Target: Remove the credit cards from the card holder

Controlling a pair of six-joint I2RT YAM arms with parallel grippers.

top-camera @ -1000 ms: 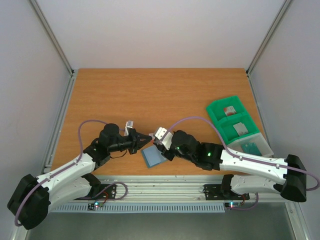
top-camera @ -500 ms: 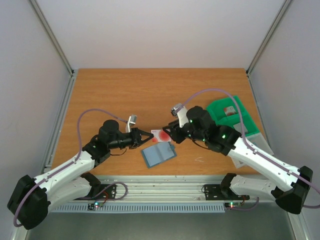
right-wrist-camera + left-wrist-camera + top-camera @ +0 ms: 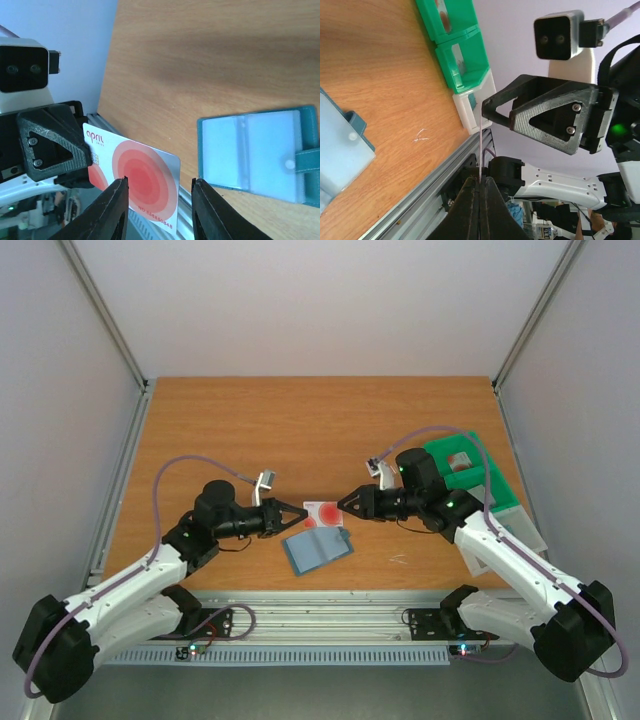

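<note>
Hanging in the air just beyond the holder [image 3: 318, 550], the red card [image 3: 326, 512] is now free of its pocket, as it already was a moment ago, with the right gripper [image 3: 350, 503] close beside it. The left gripper [image 3: 298, 513] has its jaws together, clamped on the card's left edge, while the right, now drawn back to the right, has its jaws apart astride the other end without clearly touching. One card looks done; the holder lies spread open by the table's [image 3: 250, 430] near edge, and its pale pockets may hold more.
</note>
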